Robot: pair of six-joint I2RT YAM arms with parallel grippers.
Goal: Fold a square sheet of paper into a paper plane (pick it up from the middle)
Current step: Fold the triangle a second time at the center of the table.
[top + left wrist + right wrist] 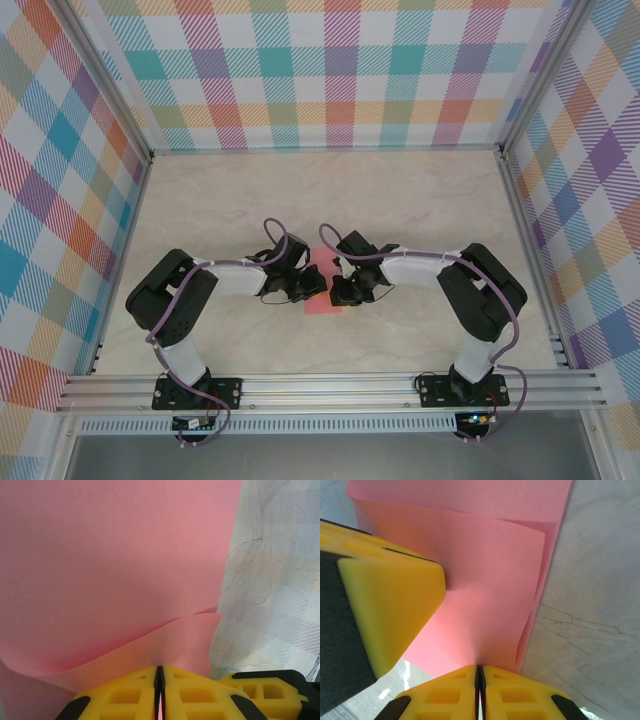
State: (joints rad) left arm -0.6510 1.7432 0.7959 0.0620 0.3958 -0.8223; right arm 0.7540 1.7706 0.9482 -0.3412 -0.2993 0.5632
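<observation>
The salmon-pink square sheet of paper [322,299] lies doubled over between the two grippers at the table's middle front. In the left wrist view the sheet [110,565] has an upper layer curling over a lower one, and my left gripper [159,672] is shut on its near edge. My right gripper [479,671] is likewise shut on the sheet [490,580], pinching the layers where they bend. The two grippers [305,287] [338,290] face each other closely across the paper. A paper plane is out of view.
The marble-patterned table [400,200] stretches behind the arms. Plaid walls [330,70] enclose it at the back and sides. The left gripper's yellow finger [390,605] looms close in the right wrist view. The right gripper's finger [265,690] shows beside the left one.
</observation>
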